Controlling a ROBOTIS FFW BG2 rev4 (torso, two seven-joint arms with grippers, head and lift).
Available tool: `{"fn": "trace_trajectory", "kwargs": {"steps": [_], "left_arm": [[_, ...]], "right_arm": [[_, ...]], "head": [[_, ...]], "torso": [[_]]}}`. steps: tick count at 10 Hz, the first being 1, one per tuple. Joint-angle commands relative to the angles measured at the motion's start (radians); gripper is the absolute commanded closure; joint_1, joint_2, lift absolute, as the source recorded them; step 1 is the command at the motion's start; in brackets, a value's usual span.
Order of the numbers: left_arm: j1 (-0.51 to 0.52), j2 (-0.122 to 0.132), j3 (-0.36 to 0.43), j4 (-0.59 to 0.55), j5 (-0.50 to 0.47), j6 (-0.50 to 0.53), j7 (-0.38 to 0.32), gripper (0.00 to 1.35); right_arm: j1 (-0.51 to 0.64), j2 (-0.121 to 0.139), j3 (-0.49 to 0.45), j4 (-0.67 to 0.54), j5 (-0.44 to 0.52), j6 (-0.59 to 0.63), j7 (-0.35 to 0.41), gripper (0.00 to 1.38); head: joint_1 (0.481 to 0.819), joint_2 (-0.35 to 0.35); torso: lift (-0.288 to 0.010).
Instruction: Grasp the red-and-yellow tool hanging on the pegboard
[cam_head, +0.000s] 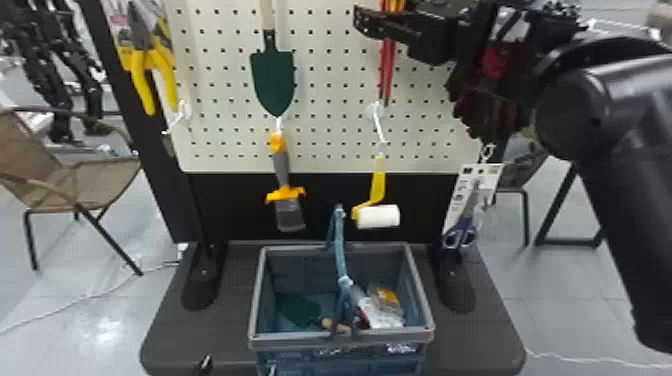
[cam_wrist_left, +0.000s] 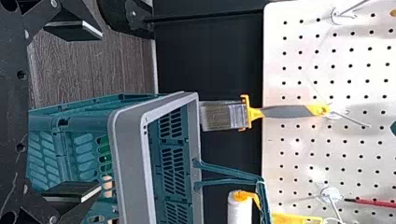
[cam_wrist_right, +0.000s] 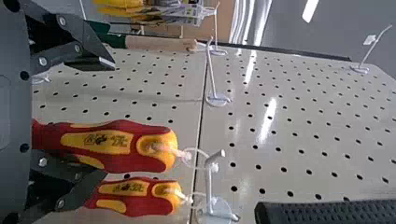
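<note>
Spotted two red-and-yellow moulded-grip screwdrivers (cam_wrist_right: 102, 144) hanging off white wire hook (cam_wrist_right: 212, 163) high on white perforated pegboard (cam_wrist_right: 303, 116). Found black two-finger right gripper (cam_wrist_right: 105, 120) released, fingers flanking one handle. Judged tool light, stiff, grippy; favoured clamping mid-handle.

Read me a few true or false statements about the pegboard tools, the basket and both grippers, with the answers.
1. The right gripper is open, with the handle of one red-and-yellow screwdriver between its fingers. True.
2. The paint roller hangs on the pegboard. True.
3. The left gripper is shut on the paint roller. False: the left gripper is open and grips nothing.
4. The paintbrush lies in the basket. False: the paintbrush hangs on the pegboard, above the basket.
</note>
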Motion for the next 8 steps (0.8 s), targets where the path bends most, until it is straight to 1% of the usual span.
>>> {"fn": "trace_trajectory", "kwargs": {"steps": [1, 2, 3, 4, 6, 8], "left_arm": [[-0.002, 0.003, 0.002, 0.0, 0.003, -0.001, 0.0, 0.17], [0.0, 0.005, 0.0, 0.0, 0.004, -0.003, 0.0, 0.17], [0.0, 0.006, 0.0, 0.0, 0.004, -0.003, 0.0, 0.17], [-0.002, 0.009, 0.0, 0.0, 0.004, -0.004, 0.0, 0.17], [0.003, 0.003, 0.002, 0.0, 0.004, -0.006, 0.0, 0.17], [0.004, 0.009, 0.002, 0.0, 0.006, -0.008, 0.0, 0.17]], "right_arm": [[-0.002, -0.007, 0.006, 0.002, 0.018, 0.002, 0.0, 1.15], [0.001, -0.013, 0.006, -0.008, 0.046, 0.0, 0.0, 1.26], [0.003, -0.019, 0.006, -0.019, 0.061, 0.0, 0.0, 1.3], [0.003, -0.019, 0.003, -0.025, 0.072, -0.006, 0.0, 1.3], [0.004, -0.021, 0.003, -0.021, 0.066, -0.012, 0.0, 1.3], [0.007, -0.019, 0.005, -0.008, 0.055, -0.014, 0.0, 1.3]], "head": [[0.549, 0.0], [0.549, 0.0], [0.549, 0.0], [0.549, 0.0], [0.549, 0.0], [0.549, 0.0]], "torso": [[-0.1], [-0.1], [-0.1], [-0.1], [-0.1], [-0.1]]}}
